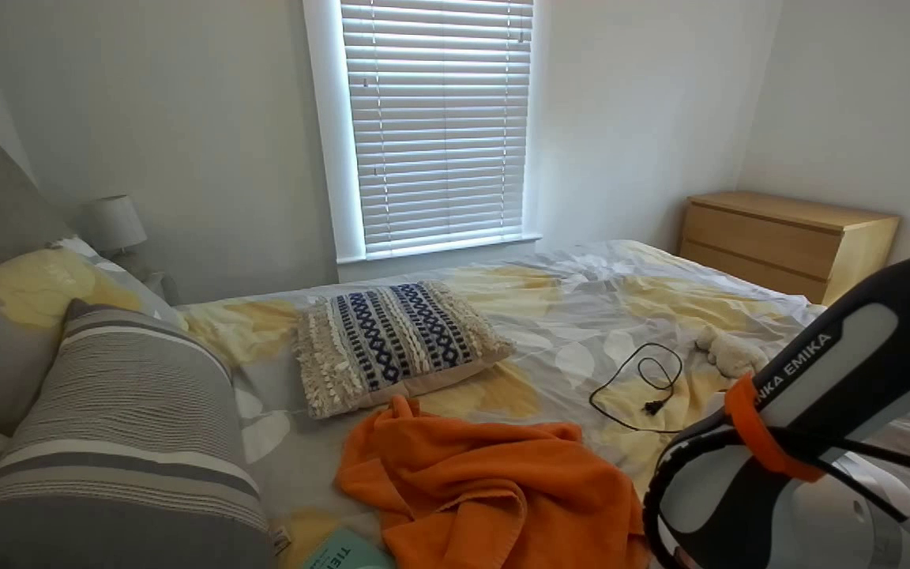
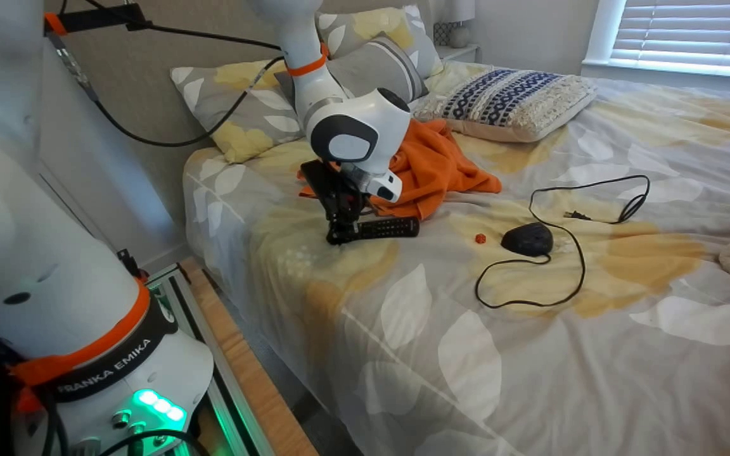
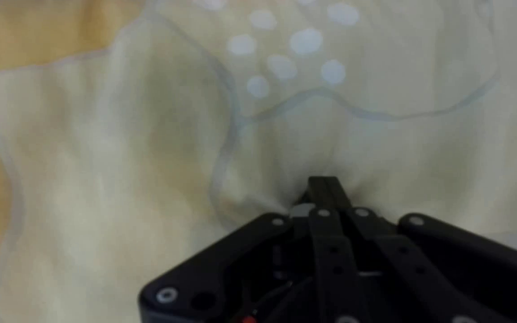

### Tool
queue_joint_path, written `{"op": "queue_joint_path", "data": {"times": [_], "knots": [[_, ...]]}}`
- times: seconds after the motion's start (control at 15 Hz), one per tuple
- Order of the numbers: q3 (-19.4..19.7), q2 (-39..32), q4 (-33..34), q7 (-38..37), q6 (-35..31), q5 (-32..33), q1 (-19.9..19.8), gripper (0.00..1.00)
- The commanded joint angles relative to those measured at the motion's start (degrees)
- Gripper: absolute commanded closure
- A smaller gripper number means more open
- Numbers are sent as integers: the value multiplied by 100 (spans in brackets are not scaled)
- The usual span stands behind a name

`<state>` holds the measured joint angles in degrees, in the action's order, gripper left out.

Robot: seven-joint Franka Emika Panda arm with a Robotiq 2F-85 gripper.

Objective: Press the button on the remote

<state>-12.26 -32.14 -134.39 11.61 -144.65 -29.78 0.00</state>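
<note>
The remote (image 2: 389, 228) is a small black oblong with rows of buttons, lying on the bed in an exterior view. My gripper (image 2: 336, 239) points down at its left end, low over the bedding. The gripper overlaps that end of the remote, and I cannot tell whether they touch. In the wrist view my gripper (image 3: 323, 181) has its two fingers together with nothing seen between them, and the tips are at or just above the yellow and grey bedding (image 3: 151, 157). The remote does not show clearly in the wrist view.
An orange cloth (image 2: 441, 168) lies bunched behind the remote. To the right are a small orange ball (image 2: 480, 239) and a dark rounded object (image 2: 528, 240) with a looping black cable (image 2: 583, 259). A patterned pillow (image 2: 511, 101) lies farther back. The bed's edge drops off at the near left.
</note>
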Motion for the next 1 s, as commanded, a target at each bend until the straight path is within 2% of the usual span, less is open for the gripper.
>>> {"op": "queue_joint_path", "data": {"times": [0.0,0.4,0.6,0.93], "knots": [[-119,-432,228,358,-276,143,-136,100],[-133,-272,154,472,-131,239,-146,100],[-100,245,-86,80,331,360,-73,100],[84,986,-442,-536,640,494,90,100]]}}
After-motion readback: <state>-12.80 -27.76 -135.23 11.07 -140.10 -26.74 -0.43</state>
